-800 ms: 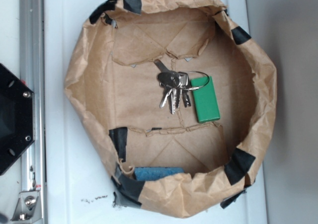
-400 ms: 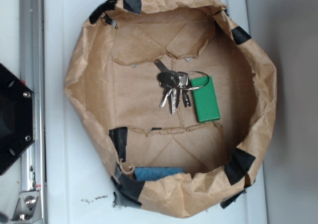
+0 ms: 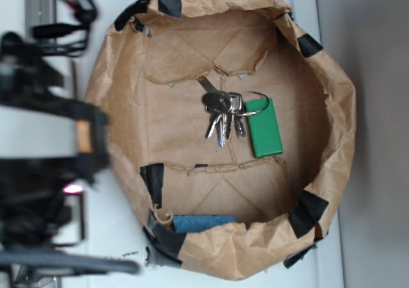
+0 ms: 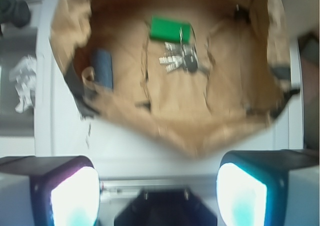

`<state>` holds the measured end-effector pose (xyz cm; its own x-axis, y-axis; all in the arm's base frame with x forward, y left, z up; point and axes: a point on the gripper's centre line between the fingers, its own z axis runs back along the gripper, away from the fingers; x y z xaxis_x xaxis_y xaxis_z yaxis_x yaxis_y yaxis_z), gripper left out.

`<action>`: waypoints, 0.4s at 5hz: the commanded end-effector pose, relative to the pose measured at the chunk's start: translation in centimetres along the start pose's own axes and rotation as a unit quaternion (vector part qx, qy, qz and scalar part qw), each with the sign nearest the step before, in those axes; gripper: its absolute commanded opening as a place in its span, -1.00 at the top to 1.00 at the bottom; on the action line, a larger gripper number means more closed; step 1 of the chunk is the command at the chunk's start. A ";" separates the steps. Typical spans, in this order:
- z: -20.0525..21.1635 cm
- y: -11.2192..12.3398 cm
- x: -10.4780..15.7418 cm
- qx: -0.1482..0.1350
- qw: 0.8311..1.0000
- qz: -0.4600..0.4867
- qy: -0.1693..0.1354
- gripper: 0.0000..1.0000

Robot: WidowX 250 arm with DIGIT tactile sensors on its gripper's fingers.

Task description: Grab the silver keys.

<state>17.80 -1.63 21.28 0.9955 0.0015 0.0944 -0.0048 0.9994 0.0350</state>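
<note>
Gleaming silver keys (image 3: 222, 117) on ring

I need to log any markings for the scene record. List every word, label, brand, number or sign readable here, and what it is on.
No readable text in either view.
Silver keys: any stamped marks are too small to read.
Green block: plain face, no print visible.
Brown paper bag: no print, only black tape patches.
Blue object: no markings seen.
Gripper: blurred, no label legible.

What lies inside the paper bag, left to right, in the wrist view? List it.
Blue object by the bag's left wall → green block → silver keys, just below and right of the block.
</note>
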 end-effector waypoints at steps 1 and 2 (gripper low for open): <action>-3.8 2.4 4.4 0.017 0.998 -0.010 -0.058 -1.00; -5.6 3.9 6.1 0.008 0.998 0.019 -0.053 -1.00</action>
<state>23.80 1.85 14.99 0.9887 0.0177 0.1487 -0.0244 0.9988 0.0430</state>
